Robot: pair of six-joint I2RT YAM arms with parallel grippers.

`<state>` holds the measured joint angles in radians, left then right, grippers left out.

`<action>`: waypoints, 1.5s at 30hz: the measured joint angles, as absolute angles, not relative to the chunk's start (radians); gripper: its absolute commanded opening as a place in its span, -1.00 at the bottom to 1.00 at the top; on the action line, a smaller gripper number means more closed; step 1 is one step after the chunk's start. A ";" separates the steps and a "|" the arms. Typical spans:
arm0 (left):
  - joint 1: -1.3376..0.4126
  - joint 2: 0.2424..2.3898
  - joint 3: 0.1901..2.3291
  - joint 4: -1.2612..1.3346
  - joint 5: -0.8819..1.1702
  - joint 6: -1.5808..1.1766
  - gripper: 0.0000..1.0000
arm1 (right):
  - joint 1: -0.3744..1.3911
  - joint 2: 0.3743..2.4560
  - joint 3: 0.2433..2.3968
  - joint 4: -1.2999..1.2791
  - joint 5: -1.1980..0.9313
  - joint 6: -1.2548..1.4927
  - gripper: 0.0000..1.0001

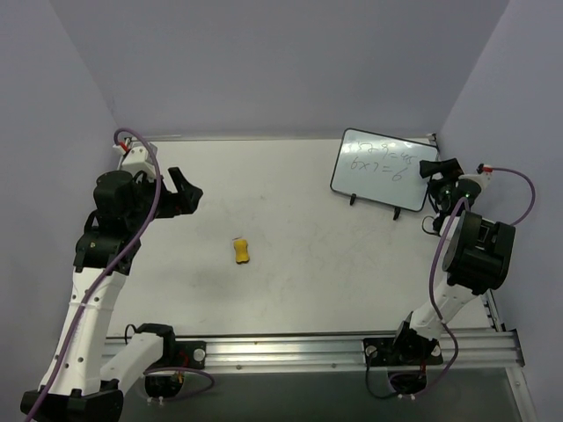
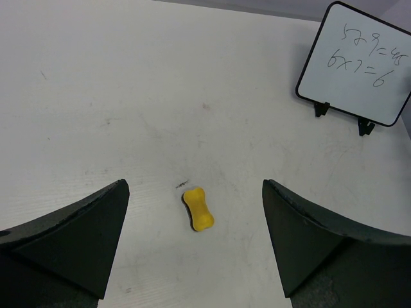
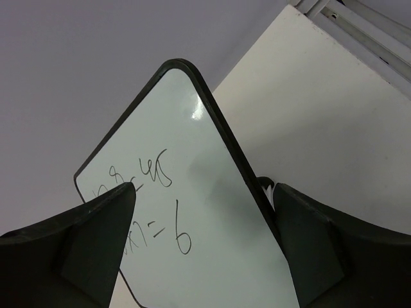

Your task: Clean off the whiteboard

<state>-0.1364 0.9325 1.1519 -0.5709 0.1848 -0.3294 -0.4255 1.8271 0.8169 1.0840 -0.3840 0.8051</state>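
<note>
On the bench (image 1: 308, 264), the whiteboard (image 1: 383, 170) is propped on small feet at the far right, its writing not yet wiped. It could be tipped or slid by a nudge from the right claw (image 1: 433, 169), which is spread wide astride its right edge; contact cannot be judged. The left claw (image 1: 189, 189) is spread wide and empty, with the small yellow eraser (image 1: 241, 251) ungrasped below.

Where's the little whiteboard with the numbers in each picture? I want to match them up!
Top external: the whiteboard stands in the upper right of the picture, looking small.
Left wrist: the whiteboard sits in the top right corner, far beyond the yellow eraser.
Right wrist: the whiteboard is very close, tilted, filling the middle.
Shared landmark: the handwritten "6" ending the lower line shows in all three views.
</note>
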 measured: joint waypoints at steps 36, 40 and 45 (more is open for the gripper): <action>-0.143 0.962 1.135 -0.550 0.198 -0.340 0.88 | -0.419 1.937 0.666 1.310 -0.439 0.955 -0.39; -0.144 0.973 1.128 -0.540 0.199 -0.356 0.88 | -0.403 1.918 0.618 1.348 -0.445 0.966 -0.48; -0.149 1.011 1.116 -0.526 0.198 -0.399 0.88 | -0.385 1.864 0.548 1.353 -0.446 0.965 -0.51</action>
